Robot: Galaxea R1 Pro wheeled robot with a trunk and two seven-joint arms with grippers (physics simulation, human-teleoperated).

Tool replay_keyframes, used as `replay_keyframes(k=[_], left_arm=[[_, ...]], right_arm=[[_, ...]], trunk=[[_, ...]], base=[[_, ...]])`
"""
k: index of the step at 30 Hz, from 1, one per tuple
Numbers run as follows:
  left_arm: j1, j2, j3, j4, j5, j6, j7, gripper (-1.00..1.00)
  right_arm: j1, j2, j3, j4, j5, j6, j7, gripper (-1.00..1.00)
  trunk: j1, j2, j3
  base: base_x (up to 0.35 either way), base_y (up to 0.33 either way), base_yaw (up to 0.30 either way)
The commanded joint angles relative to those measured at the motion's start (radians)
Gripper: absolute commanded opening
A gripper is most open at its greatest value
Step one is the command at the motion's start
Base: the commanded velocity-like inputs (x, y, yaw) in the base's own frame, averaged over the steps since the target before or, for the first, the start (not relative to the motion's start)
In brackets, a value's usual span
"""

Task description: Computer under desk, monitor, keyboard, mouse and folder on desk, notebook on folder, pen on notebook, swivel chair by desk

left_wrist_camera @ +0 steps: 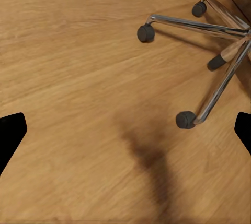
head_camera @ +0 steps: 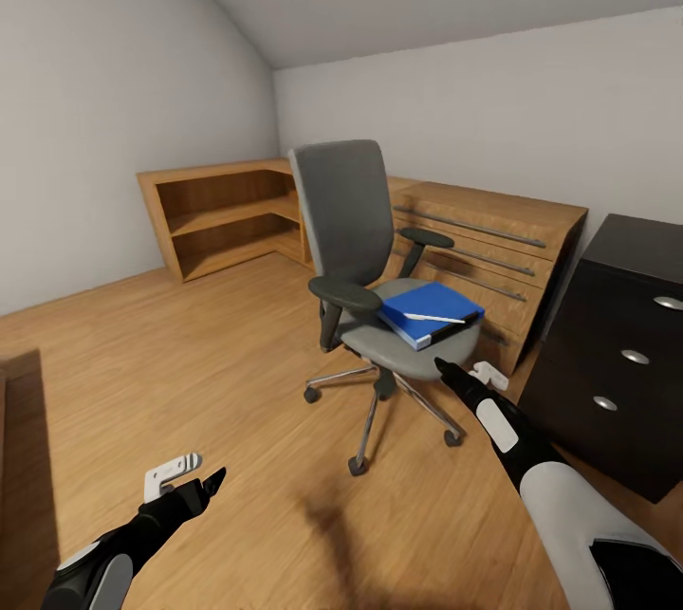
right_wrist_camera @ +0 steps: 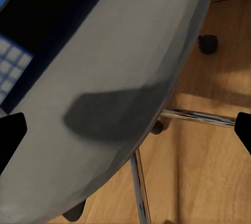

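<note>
Black right gripper [head_camera: 444,365]: spread wide with nothing between its fingers; in the right wrist view the two black fingertips [right_wrist_camera: 11,135] sit at opposite edges of the picture, far apart. It hangs just beside the front edge of the chair seat, near the folder but not touching it.
Black left gripper [head_camera: 211,482]: also spread and empty, low over the wooden floor [head_camera: 142,382], well apart from the chair; in the left wrist view its fingertips [left_wrist_camera: 11,132] show as dark wedges at both edges.
Swivel chair [head_camera: 346,212]: grey seat and tall grey back, black armrests, chrome star base on casters. It stands on the floor in front of the light-wood chest. The right wrist view looks along the grey seat [right_wrist_camera: 120,83] with chrome legs beneath; the left wrist view catches the chrome base [left_wrist_camera: 209,57] and its casters.
Folder [head_camera: 432,312]: bright blue, lying flat on the chair seat, toward the front and the right armrest side. A corner of it, dark and blue, shows in the right wrist view [right_wrist_camera: 15,62].
Pen [head_camera: 434,318]: thin white stick lying across the top of the folder.
Desk [head_camera: 617,354]: black pedestal with three drawers and round silver knobs, at the right edge of the head view, just beside the chest.
Chest [head_camera: 484,249]: light wood with long bar handles, against the wall behind the chair.
Shelf unit [head_camera: 223,216]: open light-wood shelves in the room's corner, beside the chest.
</note>
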Motion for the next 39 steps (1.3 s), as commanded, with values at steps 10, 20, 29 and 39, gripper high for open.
replay_keyframes(k=[10,20,29,39], left_arm=[[-0.001,0.000,0.002,-0.001,0.004,0.006,-0.001,1.00],[-0.001,0.001,0.001,-0.001,0.005,0.011,0.001,1.00],[-0.001,0.001,0.003,0.000,0.006,0.013,0.003,1.00],[-0.001,0.000,-0.019,0.002,0.003,0.014,0.007,1.00]], right_arm=[[0.000,-0.001,-0.006,-0.002,-0.001,0.001,0.006,1.00],[0.001,-0.001,-0.006,-0.002,-0.001,-0.001,0.006,1.00],[0.001,-0.004,-0.006,0.000,0.002,-0.002,0.008,1.00],[0.008,-0.003,-0.006,0.013,0.007,-0.130,0.006,1.00]], trunk=[[-0.011,0.015,0.029],[-0.049,0.085,0.060],[-0.083,0.148,0.088],[-0.122,0.218,0.119]], base=[[0.000,0.000,0.000],[0.000,0.000,0.000],[-0.174,0.000,0.000],[-0.330,-0.003,0.000]])
